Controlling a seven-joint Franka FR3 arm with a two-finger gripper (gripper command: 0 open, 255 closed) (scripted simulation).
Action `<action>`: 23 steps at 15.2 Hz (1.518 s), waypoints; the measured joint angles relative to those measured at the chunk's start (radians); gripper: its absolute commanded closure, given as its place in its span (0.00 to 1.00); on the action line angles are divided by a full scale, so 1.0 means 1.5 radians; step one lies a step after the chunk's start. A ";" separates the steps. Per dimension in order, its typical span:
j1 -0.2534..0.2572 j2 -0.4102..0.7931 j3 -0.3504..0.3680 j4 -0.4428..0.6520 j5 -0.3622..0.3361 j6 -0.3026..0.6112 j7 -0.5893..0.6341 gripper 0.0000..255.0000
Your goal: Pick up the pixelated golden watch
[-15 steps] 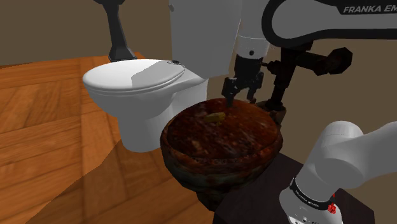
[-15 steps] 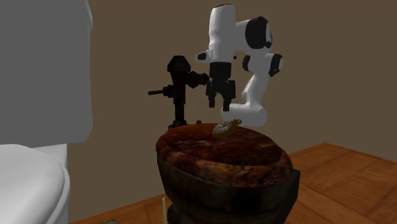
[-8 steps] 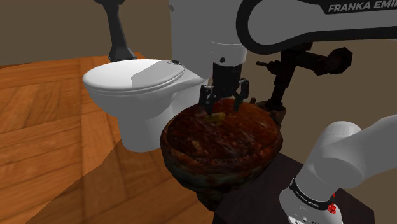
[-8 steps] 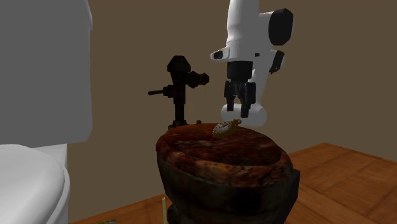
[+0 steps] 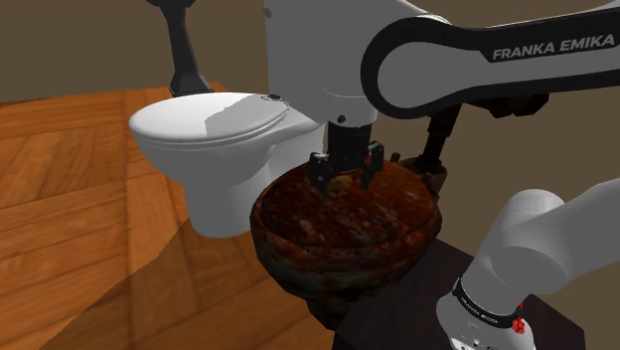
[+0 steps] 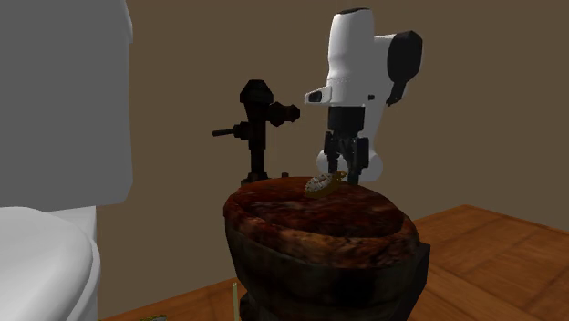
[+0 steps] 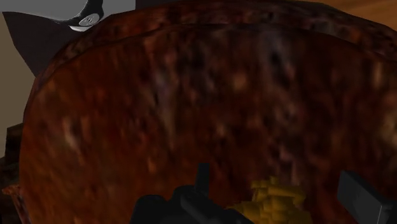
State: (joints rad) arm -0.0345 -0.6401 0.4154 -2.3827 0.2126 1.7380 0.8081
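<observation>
The pixelated golden watch (image 5: 340,183) lies on the far part of a round, rust-brown mottled surface (image 5: 348,229), close to its back rim. In the shoulder view little more than a yellow patch shows between the black fingers, and its strap and face cannot be made out. From the second exterior view the watch (image 6: 325,182) reads as a small pale-gold curl on the top, with the fingers just behind and above it.

In the wrist view the watch (image 7: 273,197) is a blocky yellow lump cut off by the picture's edge, with one side tucked behind a finger (image 7: 191,203). The other finger (image 7: 366,198) stands clear of it, with rusty surface showing between.

The gripper (image 5: 342,182) is spread wide and has hold of nothing. It hangs low over the surface with one finger on each side of the watch. Whether the near finger touches the watch cannot be told.

The surface tops a dark, bowl-shaped body. Beside it, to the shoulder view's left, stands a white toilet (image 5: 209,124) on a wooden floor (image 5: 70,199). A black pipe fitting (image 6: 258,114) rises behind the surface, its lower end hidden by the rim.
</observation>
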 measured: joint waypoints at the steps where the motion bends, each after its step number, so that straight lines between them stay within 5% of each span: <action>1: 0.000 0.001 0.001 -0.002 0.000 0.003 0.000 1.00; 12: 0.000 0.001 0.000 -0.001 0.000 0.003 -0.001 1.00; 23: -0.008 0.008 -0.015 0.095 -0.014 -0.087 0.001 1.00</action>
State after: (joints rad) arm -0.0459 -0.6284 0.3922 -2.2399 0.1918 1.6069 0.8096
